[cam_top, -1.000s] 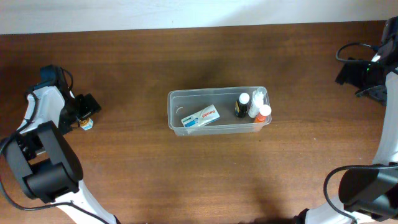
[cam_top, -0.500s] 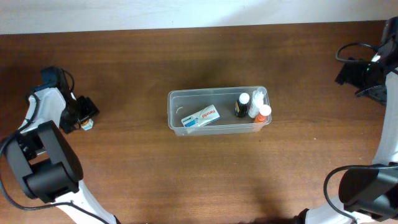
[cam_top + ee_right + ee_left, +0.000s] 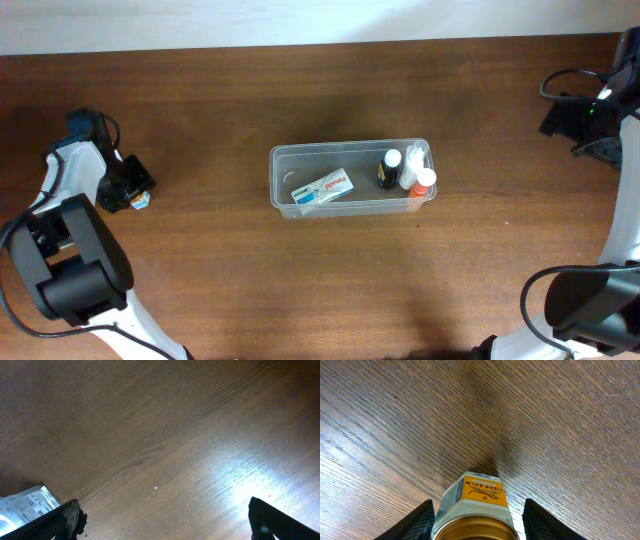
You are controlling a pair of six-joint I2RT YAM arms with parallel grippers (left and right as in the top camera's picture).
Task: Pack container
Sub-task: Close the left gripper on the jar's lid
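Observation:
The container (image 3: 349,149), a clear tub, stands mid-table and holds a white box (image 3: 322,187) and three small bottles (image 3: 405,170) at its right end. Far to its left, a small Tiger Balm jar (image 3: 476,505) with a gold lid and orange label sits on the table between the fingers of my left gripper (image 3: 479,522). The left finger (image 3: 417,522) is against the jar, while a sliver of table shows by the right one. From overhead the jar (image 3: 140,200) peeks out beside the left gripper (image 3: 128,185). My right gripper (image 3: 165,517) hangs wide open, holding nothing, over bare wood at the far right.
The clear tub's end shows at the lower left edge of the right wrist view. Black cables (image 3: 565,85) trail near the right arm at the table's far right corner. Brown wood table (image 3: 300,280) surrounds the tub.
The left gripper's jaws have narrowed around the Tiger Balm jar. The right arm and the tub have not moved.

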